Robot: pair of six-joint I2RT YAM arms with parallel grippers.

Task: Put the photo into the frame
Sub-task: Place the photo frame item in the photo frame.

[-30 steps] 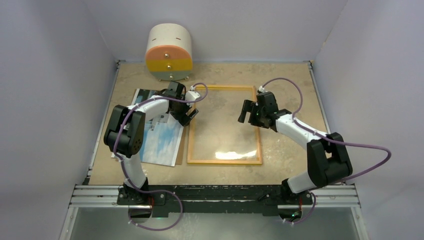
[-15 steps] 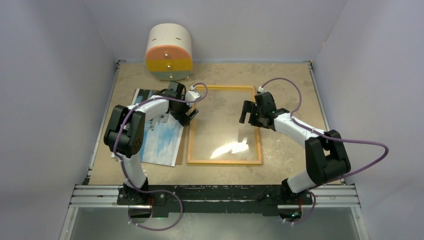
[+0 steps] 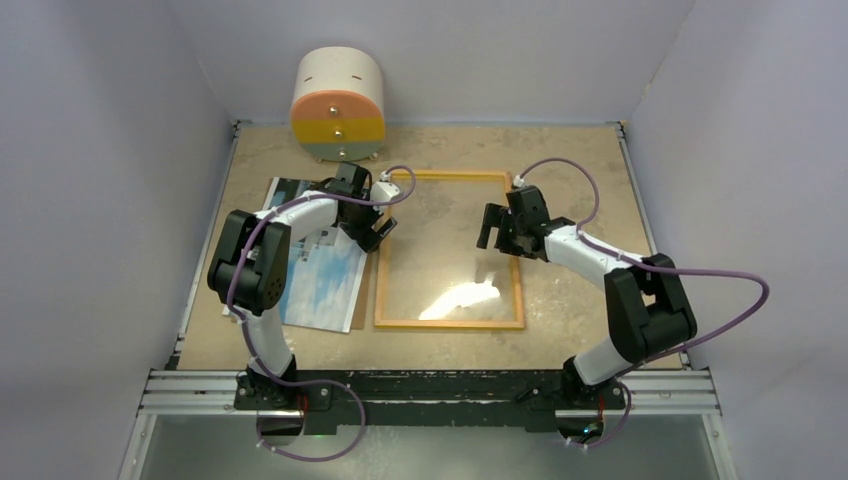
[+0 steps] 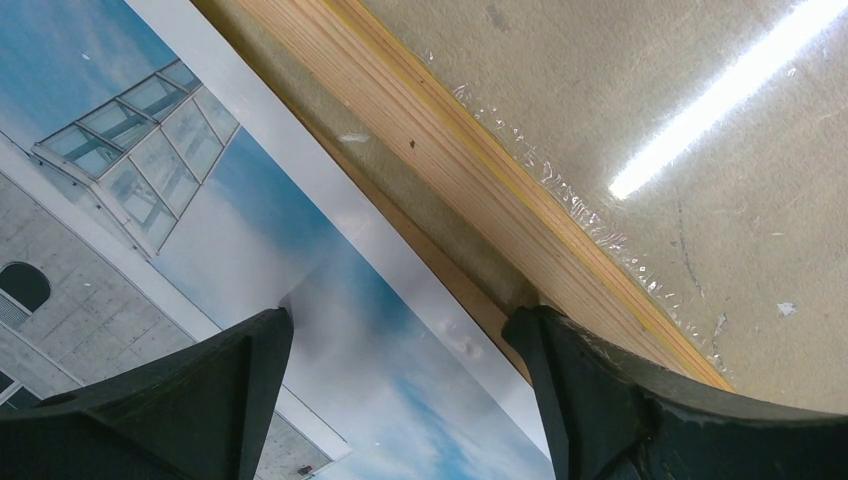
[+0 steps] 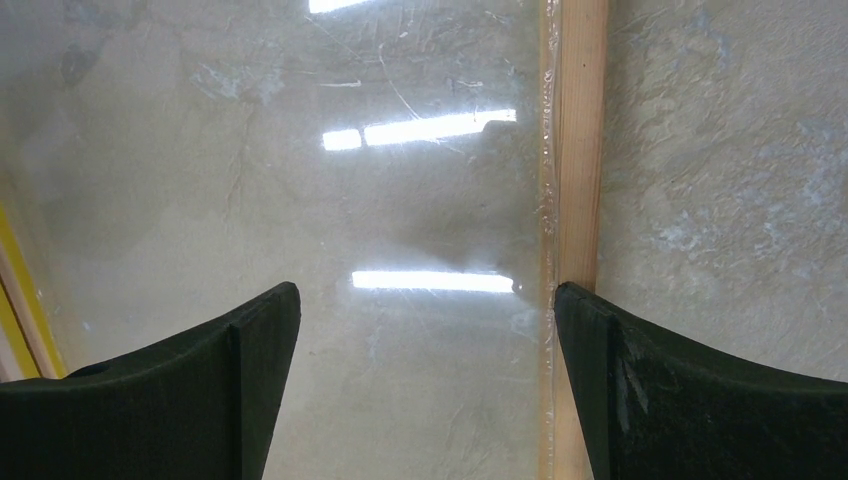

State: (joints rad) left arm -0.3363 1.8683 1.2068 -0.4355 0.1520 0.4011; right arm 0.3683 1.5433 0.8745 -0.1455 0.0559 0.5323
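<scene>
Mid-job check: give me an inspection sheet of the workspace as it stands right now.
Surface: mottled beige table.
Job's things: frame lies flat, wood side up, empty; photo lies picture up to its left, not yet inside.
Clutter: round orange-and-yellow container at the far edge.
Grippers: left gripper open over the photo's edge beside the frame; right gripper open over the frame's right rail.
Cables: purple cables loop off both arms; no snag seen.
Surroundings: pale walls on three sides.

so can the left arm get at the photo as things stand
Probably yes: the left gripper hangs open right above the photo, at its edge next to the frame, and nothing lies between it and the print.
</scene>
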